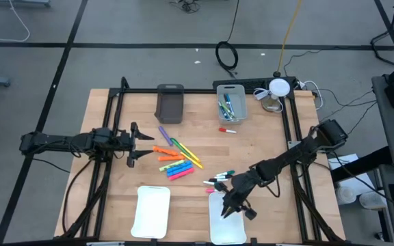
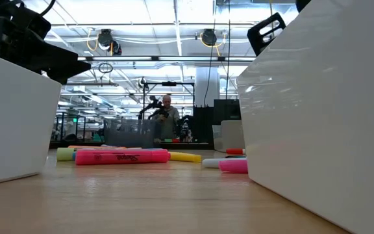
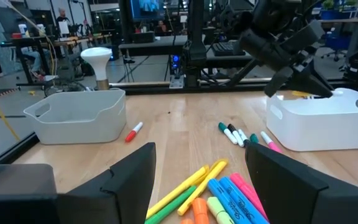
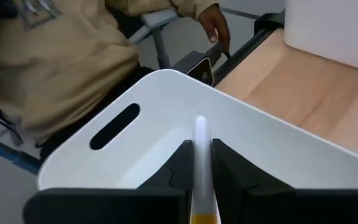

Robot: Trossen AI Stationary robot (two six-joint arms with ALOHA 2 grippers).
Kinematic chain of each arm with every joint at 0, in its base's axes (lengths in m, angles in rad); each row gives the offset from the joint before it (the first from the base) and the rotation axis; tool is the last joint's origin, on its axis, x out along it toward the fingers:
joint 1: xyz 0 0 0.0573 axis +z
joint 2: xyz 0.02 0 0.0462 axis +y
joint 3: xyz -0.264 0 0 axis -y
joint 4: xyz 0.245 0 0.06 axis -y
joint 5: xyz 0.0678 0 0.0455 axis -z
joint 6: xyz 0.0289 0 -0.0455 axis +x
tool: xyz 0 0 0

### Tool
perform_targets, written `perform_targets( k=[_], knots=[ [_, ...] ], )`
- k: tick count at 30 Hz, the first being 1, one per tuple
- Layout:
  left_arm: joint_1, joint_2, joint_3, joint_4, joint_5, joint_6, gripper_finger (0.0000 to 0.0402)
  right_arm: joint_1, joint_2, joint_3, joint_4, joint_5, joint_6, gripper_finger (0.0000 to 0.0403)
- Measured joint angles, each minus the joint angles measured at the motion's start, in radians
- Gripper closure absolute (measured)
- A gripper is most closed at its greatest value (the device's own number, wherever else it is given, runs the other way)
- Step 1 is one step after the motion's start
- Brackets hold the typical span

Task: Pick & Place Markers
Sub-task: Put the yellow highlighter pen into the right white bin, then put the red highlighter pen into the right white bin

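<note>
High view: I saw the right claw over the right white tray at lower centre; most markers lay mid-surface.
Left wrist: left claw gaped wide, holding nothing.
Right wrist: fingers pinched a white-barrelled marker; released askew, I feared it might catch the rim and roll out.

Chunky markers, orange, yellow, green, blue, pink, purple, lie flat, fanned at mid-table. Thin white-barrelled markers lie nearby. One white-barrelled marker sits clamped above a white tray.
</note>
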Motion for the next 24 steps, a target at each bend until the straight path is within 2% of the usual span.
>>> perform_targets(
  k=[18, 24],
  knots=[
    [0.000, 0.000, 0.000, -0.001, 0.000, 0.000, 0.0151, -0.002, 0.000, 0.000, 0.017, 0.027, 0.053, 0.0329],
    [0.000, 0.000, 0.000, -0.001, 0.000, 0.000, 0.0151, -0.021, -0.035, -0.001, 0.027, 0.191, 0.030, 0.0323]
  ],
)
